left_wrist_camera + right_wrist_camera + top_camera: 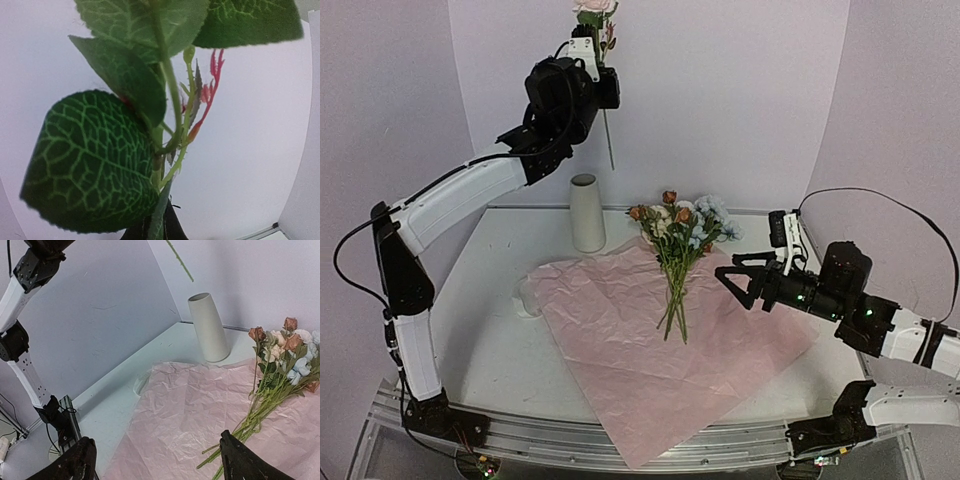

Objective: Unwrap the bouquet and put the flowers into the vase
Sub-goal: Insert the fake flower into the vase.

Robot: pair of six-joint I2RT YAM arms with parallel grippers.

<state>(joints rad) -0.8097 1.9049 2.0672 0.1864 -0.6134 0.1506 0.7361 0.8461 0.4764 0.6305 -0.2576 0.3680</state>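
The bouquet lies unwrapped: the loose flowers [678, 240] [277, 365] rest on the spread pink paper [640, 350] [190, 405], blooms toward the back. The off-white vase [587, 212] [208, 327] stands upright just behind the paper's far corner. My left gripper [588, 55] [157, 231] is high above the vase, shut on the stem [608, 135] [170, 100] of a pink rose [595, 8]. That stem hangs down with its tip [179, 260] well above the vase mouth. My right gripper [730, 274] [155, 465] hovers open over the paper, right of the flower stems, holding nothing.
A pale ribbon [525, 296] [142, 382] lies on the white table [490, 340] at the paper's left corner. Lilac walls close in the back and sides. The paper's near corner hangs over the table's front edge.
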